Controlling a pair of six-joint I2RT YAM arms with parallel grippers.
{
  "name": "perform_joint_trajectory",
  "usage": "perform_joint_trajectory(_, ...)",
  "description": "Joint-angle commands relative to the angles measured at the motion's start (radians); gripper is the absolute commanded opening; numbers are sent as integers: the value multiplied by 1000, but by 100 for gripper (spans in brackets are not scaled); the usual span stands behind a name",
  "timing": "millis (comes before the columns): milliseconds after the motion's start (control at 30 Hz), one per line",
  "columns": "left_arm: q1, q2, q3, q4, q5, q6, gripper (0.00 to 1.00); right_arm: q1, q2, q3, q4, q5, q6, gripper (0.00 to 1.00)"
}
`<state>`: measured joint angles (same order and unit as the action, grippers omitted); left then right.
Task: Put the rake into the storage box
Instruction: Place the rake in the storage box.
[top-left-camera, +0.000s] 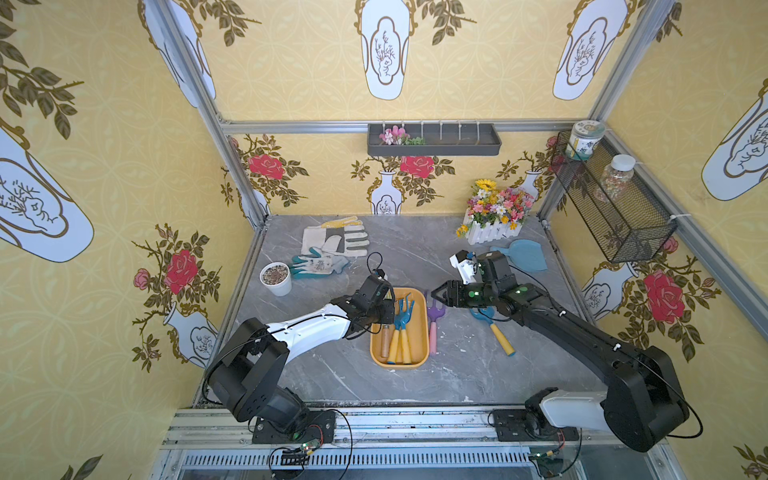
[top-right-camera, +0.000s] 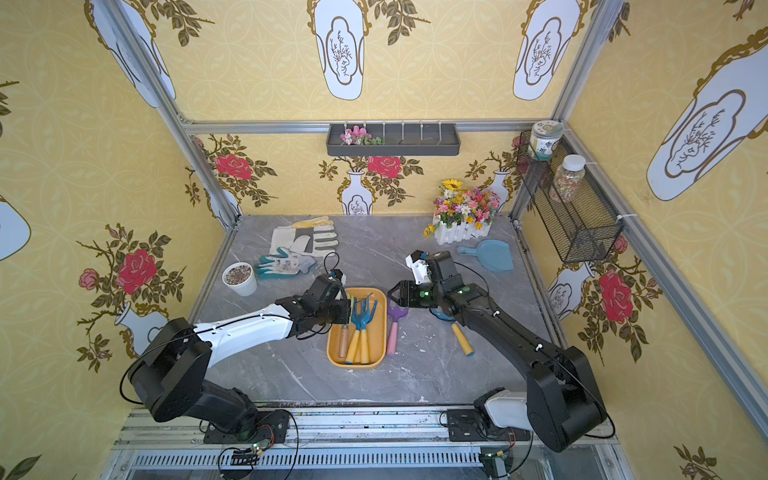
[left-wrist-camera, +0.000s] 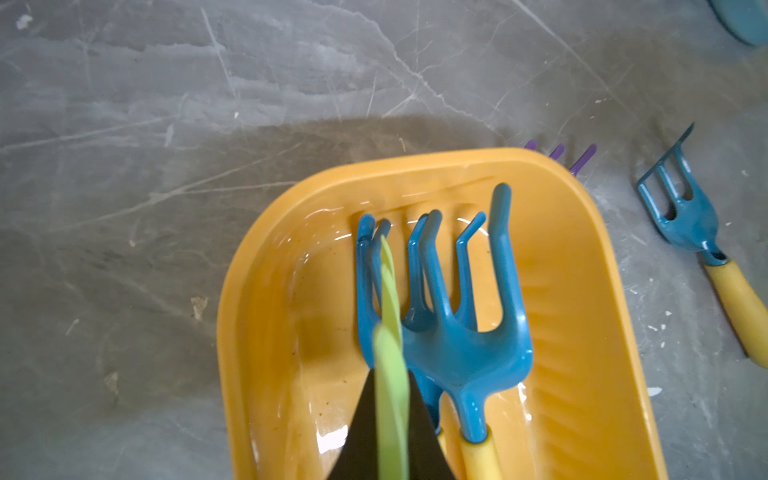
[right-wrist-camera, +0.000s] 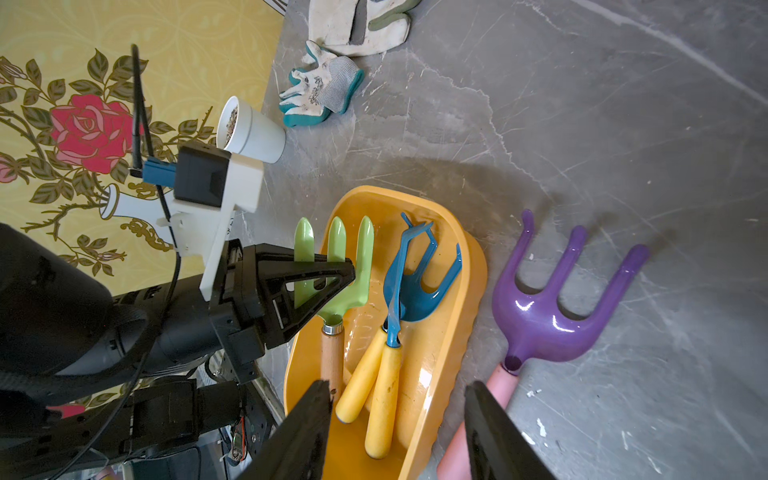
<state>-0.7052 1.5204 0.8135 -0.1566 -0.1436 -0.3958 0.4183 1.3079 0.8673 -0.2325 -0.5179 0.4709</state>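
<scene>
Green-tined, wooden-handled rake (top-left-camera: 386, 341) is pointing its tines toward frame top, long axis running along the yellow-orange plastic storage box (top-left-camera: 400, 364). Left pincer (right-wrist-camera: 352, 270) is clamping the tines; right pincer (top-left-camera: 436, 293) is gaping empty.

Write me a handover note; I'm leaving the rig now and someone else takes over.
Left gripper: shut on the head of the green rake, at the edge of the storage box; the wooden handle lies inside the box.
Right gripper: open, empty, over the purple rake on the table beside the box.
Done: handle in the box.
Left: release the rake, withdraw.
</scene>
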Motion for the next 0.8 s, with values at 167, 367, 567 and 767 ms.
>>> perform_joint_trajectory(167, 2, 21, -30, 9, -2, -9, 20, -1, -15, -16, 31, 17, -3, 55)
perform_joint_trajectory(367, 2, -1, -9, 20, -16, -20, 59, 1, 2, -22, 36, 24, 0, 56)
perform_joint_trajectory(567, 1, -40, 84, 14, -77, -38, 64, 7, 27, -46, 21, 69, -7, 56)
perform_joint_trajectory(767, 0, -71, 186, 17, -179, -65, 65, 78, 75, -52, -30, 142, -16, 56)
